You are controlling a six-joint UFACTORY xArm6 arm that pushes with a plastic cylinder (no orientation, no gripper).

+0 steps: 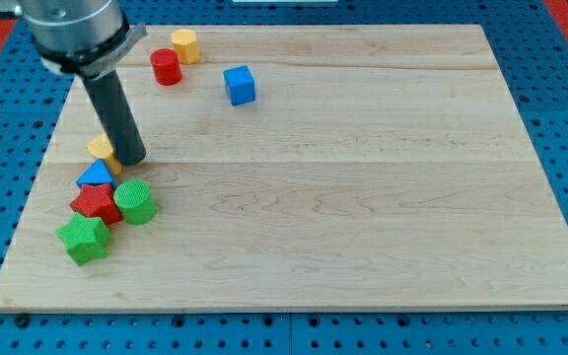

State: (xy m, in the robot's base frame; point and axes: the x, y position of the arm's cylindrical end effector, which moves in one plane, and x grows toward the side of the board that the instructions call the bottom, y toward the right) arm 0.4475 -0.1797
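Observation:
My tip rests on the wooden board at the view's left, touching or just right of a yellow block that the rod partly hides. Just below lies a blue triangular block. Under that sits a red block, with a green cylinder at its right and a green star-like block lower left. Toward the view's top stand a red cylinder, a yellow block and a blue cube, all apart from the tip.
The board lies on a blue perforated table. The board's left edge runs close to the cluster of blocks, and its bottom edge is just below the green star-like block.

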